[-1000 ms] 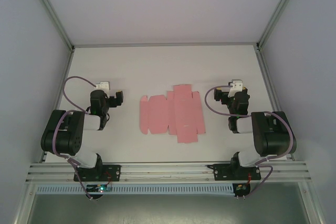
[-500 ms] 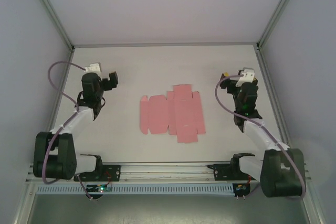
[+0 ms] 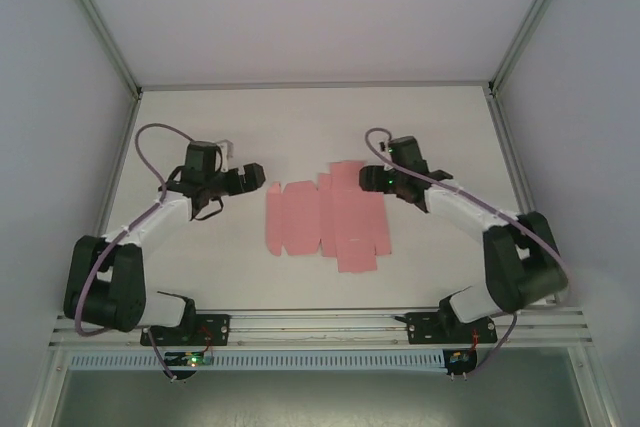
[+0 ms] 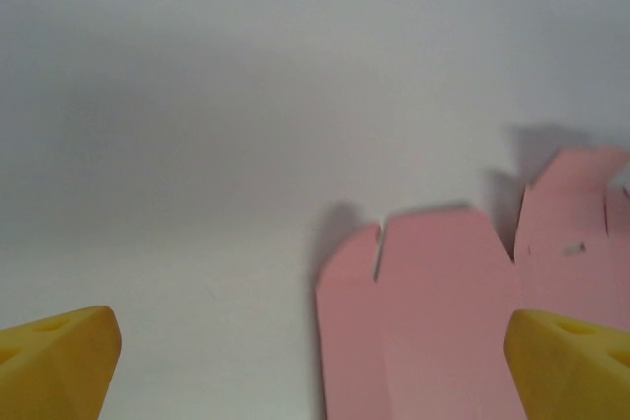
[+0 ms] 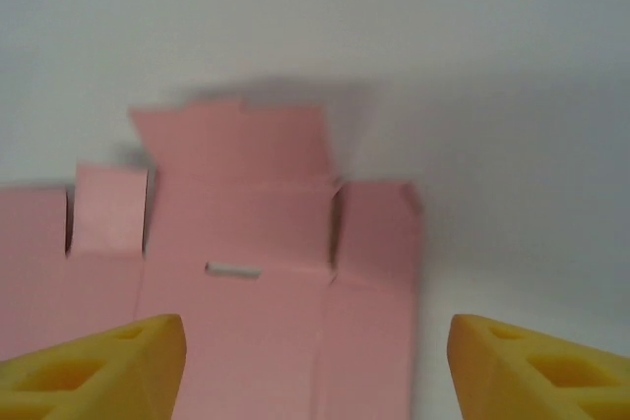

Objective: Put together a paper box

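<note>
Desk from top cam: paper box lies flat and unfolded at approx centre, a pink die-cut sheet w/ flaps sticking out toward 12 and 6 o'clock. Left end effector sits at the sheet's 10 o'clock, just beside its left edge and pointing toward 3. Right end effector is at the sheet's 2 o'clock, by the upper right flap; can't tell whether it touches. Left wrist cam: yellow fingertips spread wide at both bottom corners, nothing between them but desk and card. Paper box fills the 4 to 5 o'clock part, w/ a rounded flap corner and a notch at its upper edge. Right wrist cam: right end effector also wide, yellow pads far apart, holding nothing. Paper box spreads from centre toward 8 o'clock, creases visible, w/ a small slit in the middle panel.
</note>
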Robot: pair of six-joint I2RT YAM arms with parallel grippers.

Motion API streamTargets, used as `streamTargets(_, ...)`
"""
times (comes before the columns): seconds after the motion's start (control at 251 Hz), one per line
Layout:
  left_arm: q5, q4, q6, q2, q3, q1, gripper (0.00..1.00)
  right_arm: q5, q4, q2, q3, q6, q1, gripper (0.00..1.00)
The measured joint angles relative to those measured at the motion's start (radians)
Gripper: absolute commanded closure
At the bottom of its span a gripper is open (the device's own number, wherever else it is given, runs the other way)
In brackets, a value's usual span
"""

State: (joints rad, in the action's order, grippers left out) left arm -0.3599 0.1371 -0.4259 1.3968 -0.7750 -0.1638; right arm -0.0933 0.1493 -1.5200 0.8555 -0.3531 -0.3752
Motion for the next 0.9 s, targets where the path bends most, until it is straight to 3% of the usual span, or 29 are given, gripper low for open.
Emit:
streamTargets(0.331,-0.165,0.118,-0.017,0.092,-0.024,-0.072,0.0,-0.028,-0.039,-0.16,-0.018,-0.081,-0.013,0.43)
streamTargets(0.898,-0.281,0.155,-0.107,0.198,-0.029,-0.111,0.05,-0.029,-0.202,-0.162,-0.087,-0.143,0.0,0.46)
